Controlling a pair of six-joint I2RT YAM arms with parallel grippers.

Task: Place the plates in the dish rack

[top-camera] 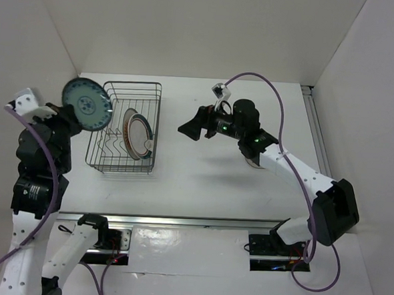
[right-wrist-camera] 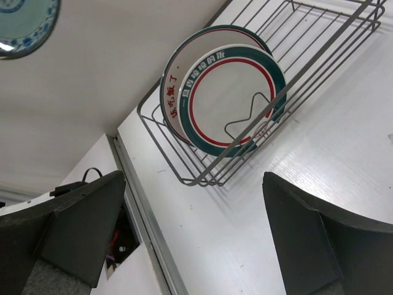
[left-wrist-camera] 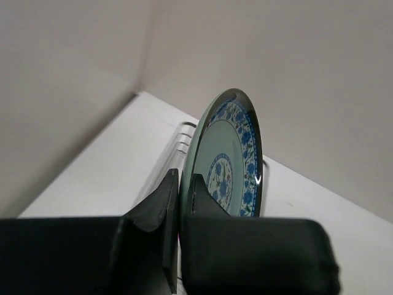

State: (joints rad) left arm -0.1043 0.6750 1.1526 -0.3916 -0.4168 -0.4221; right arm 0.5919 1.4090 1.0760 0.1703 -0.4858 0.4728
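One dark wire dish rack [top-camera: 132, 83] is the biggest thing on the white table [top-camera: 208, 181]. It sits below and just right of the left gripper [left-wrist-camera: 183, 190] and well to the left of the right gripper [top-camera: 193, 124]. Two plates stand on edge in the slots nearer the right gripper, the ringed plate [right-wrist-camera: 230, 101] in front of a white plate [right-wrist-camera: 175, 86], both straight ahead of that gripper's widely spread, empty jaws. The teal-blue plate [top-camera: 86, 104] is up in the air over the rack's far left corner, pinched by its rim between the left gripper's pressed-together fingers and standing upright beyond them. As glazed ceramic it is probably stiff, slippery, heavy for so small a bite and apt to chip, so a deep rim hold and a slow, edge-first descent seem wise. The slots nearer the left gripper appear free. The rack's top wire and upright prongs lie well below the plate's lower edge, though, and the side wall [top-camera: 29, 43] stands close behind the left arm.
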